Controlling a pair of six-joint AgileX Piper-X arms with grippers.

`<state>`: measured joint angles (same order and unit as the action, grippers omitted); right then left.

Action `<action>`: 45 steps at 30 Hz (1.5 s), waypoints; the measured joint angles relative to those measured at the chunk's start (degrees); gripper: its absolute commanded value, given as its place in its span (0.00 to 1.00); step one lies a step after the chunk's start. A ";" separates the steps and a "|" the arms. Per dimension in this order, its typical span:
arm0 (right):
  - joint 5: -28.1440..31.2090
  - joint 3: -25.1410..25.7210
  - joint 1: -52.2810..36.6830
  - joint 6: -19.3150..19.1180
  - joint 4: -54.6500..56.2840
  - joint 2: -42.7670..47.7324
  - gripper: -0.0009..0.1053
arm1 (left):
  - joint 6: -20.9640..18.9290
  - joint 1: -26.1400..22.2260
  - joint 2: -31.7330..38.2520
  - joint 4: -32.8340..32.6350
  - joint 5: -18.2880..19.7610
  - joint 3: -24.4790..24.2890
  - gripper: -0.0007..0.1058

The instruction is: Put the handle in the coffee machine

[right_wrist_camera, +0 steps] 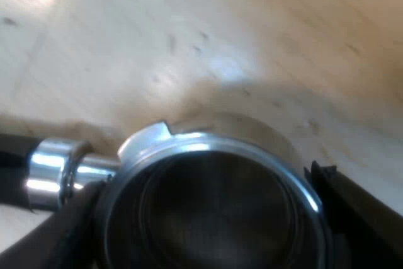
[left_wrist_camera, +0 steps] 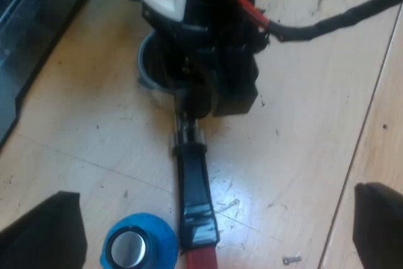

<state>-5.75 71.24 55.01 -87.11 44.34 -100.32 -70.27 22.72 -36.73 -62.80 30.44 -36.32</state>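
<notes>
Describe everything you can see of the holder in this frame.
The holder lies flat on the wooden table, not in the machine. Its handle is glossy and dark, ending in red. A short chrome neck joins it to a round, shiny metal basket with a lug on its rim; the inside looks dark and empty. The right claw is shut on the basket, with fingers on either side of the rim. A blue tamper stands close beside the handle; whether they touch is unclear.
</notes>
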 measured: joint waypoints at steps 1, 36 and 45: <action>0.02 0.00 0.00 0.22 0.55 0.45 0.01 | 0.00 0.00 0.00 0.36 0.00 0.00 0.83; 5.29 11.55 0.00 8.86 24.75 13.63 0.01 | 6.04 4.72 -6.26 7.24 1.53 0.06 0.83; 5.29 13.71 0.00 9.13 27.51 13.63 0.01 | 6.04 4.72 -6.26 8.38 1.36 4.82 0.83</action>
<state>-0.46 84.95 55.01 -77.98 71.85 -86.70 -64.23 27.44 -42.98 -54.42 31.79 -31.50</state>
